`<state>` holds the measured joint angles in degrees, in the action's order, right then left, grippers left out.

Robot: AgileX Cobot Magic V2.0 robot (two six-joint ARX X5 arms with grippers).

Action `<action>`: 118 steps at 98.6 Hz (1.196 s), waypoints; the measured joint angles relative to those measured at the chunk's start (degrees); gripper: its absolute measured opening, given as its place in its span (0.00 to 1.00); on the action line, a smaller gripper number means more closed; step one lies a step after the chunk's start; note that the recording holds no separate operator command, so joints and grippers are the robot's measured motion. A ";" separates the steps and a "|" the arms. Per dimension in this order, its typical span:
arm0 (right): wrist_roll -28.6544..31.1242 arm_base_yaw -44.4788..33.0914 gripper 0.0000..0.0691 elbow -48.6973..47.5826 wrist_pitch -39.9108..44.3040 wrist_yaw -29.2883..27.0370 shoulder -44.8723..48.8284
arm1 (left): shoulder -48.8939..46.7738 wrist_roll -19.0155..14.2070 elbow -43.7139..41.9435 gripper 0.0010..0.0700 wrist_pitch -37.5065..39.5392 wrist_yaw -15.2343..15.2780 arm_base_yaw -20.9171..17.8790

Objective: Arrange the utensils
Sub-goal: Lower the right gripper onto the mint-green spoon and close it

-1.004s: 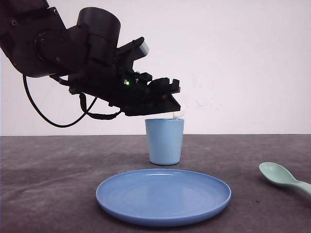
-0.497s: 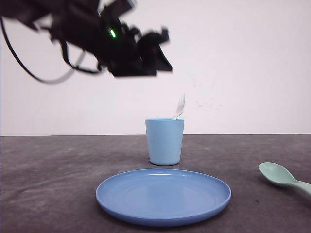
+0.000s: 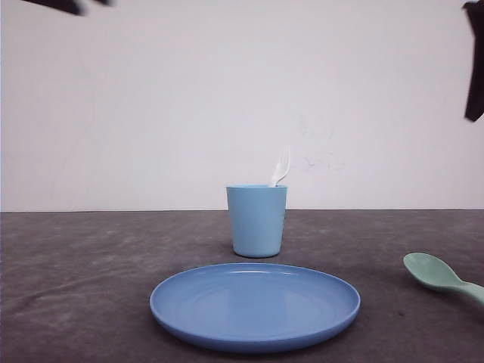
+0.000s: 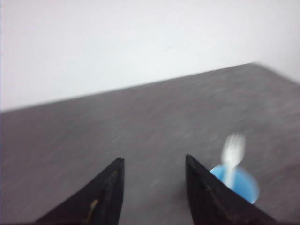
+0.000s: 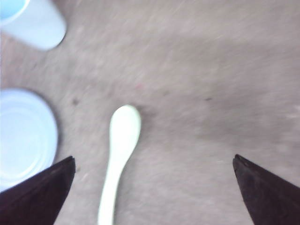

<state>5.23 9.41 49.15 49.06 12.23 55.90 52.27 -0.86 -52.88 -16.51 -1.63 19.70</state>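
Fork (image 3: 280, 166), white, is standing in the light blue cup (image 3: 257, 221) at mid-frame, tines poking above the rim. Behind the blue plate (image 3: 255, 305) the cup is sitting; the mint spoon (image 3: 439, 274) is lying at lower right. Left gripper (image 4: 153, 165) is hanging empty, fingers apart. Right gripper (image 5: 154, 165) is hovering above the spoon, spread wide.
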 joint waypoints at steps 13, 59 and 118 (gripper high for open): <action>1.16 3.17 0.98 0.00 -1.31 -0.20 3.78 | -5.05 0.02 0.00 0.33 -12.20 0.24 -5.29; 6.91 12.59 0.98 0.00 -8.13 -4.96 18.10 | -15.54 -0.70 7.56 0.33 -24.39 0.17 -11.61; 12.79 16.81 0.77 -0.02 -14.34 -9.75 30.27 | -15.50 -0.87 7.65 0.33 -24.81 0.20 -11.61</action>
<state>18.02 26.22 49.12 34.72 2.48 86.17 36.77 -1.74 -45.23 -41.32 -1.43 8.10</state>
